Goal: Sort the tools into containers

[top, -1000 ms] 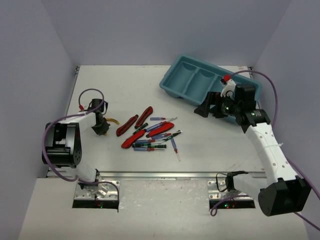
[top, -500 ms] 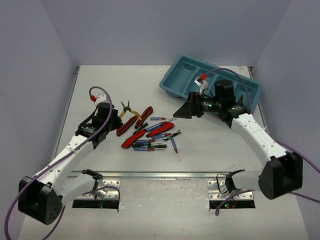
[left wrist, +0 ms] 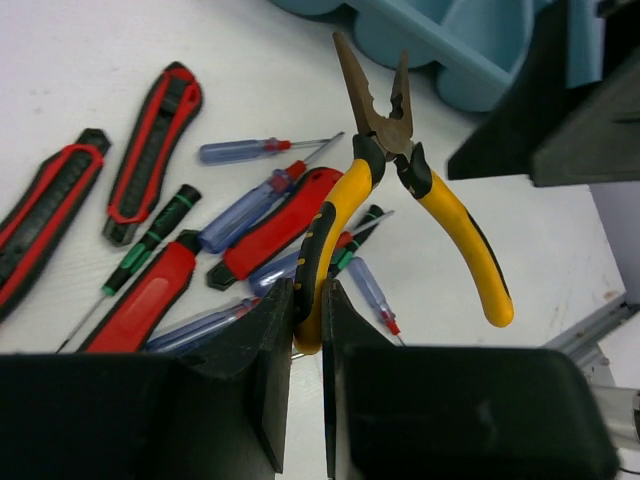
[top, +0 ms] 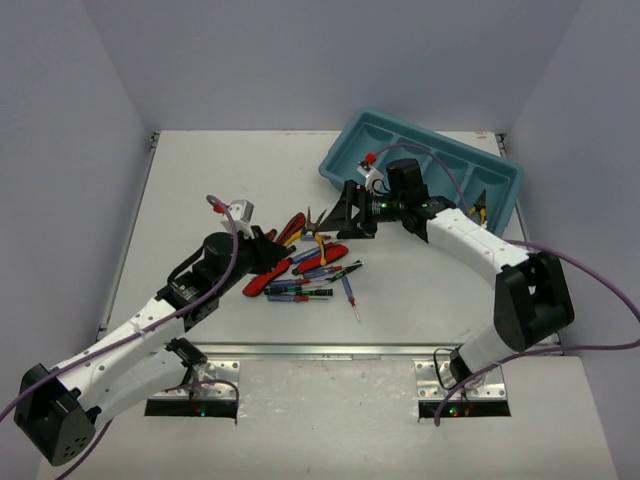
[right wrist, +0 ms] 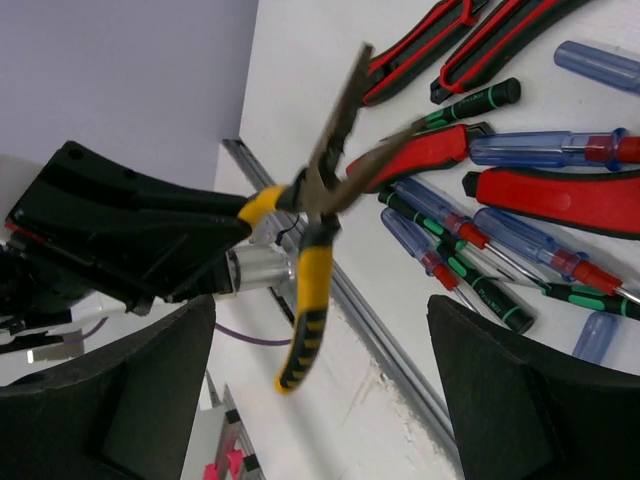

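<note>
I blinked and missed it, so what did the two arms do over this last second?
The left tool, shut on the yellow pliers, carried them rightward to above the pile of screwdrivers and cutters. The right tool, open, swung left off the teal tray to face the pliers. The pile and the tray stayed put.

The left pincer (left wrist: 308, 335) clamps one yellow handle of the pliers (left wrist: 385, 150) above scattered screwdrivers (left wrist: 243, 217).

Setting: robotics lab cell. White table (top: 240, 170) boxed by plain grey walls (top: 330, 60); two cabled robot arms (top: 130, 330) bolted at near edge.
</note>
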